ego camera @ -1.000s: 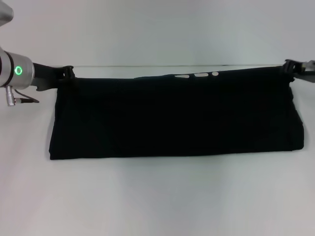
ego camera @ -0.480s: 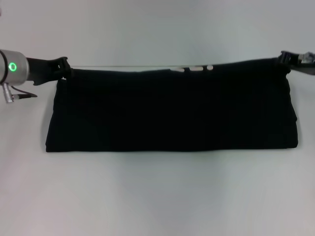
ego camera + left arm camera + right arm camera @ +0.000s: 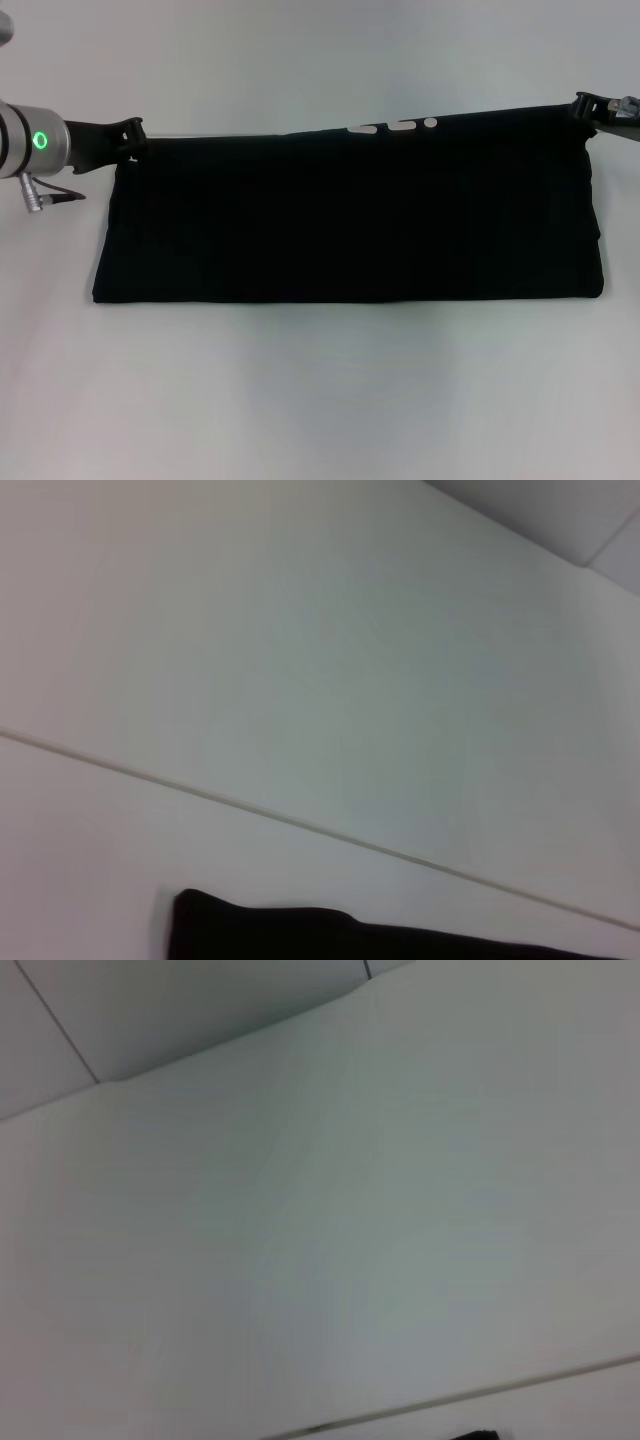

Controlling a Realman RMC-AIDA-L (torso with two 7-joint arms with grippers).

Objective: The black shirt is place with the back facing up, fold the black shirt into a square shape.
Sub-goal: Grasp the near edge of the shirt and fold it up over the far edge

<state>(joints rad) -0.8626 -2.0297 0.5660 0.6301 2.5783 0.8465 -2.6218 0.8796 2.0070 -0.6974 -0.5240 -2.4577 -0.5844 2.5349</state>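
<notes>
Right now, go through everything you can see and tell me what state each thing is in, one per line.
black shirt: folded into a long band, its far edge held at both corners, cream lettering peeking out at that edge.
left pincer: shut on the shirt's far left corner.
right pincer: shut on the shirt's far right corner.
table: white, shirt's near edge resting on it.

The right hand (image 3: pixel 583 106) is cut off at the frame's edge; the black shirt's (image 3: pixel 350 215) lettering mostly hidden.
</notes>
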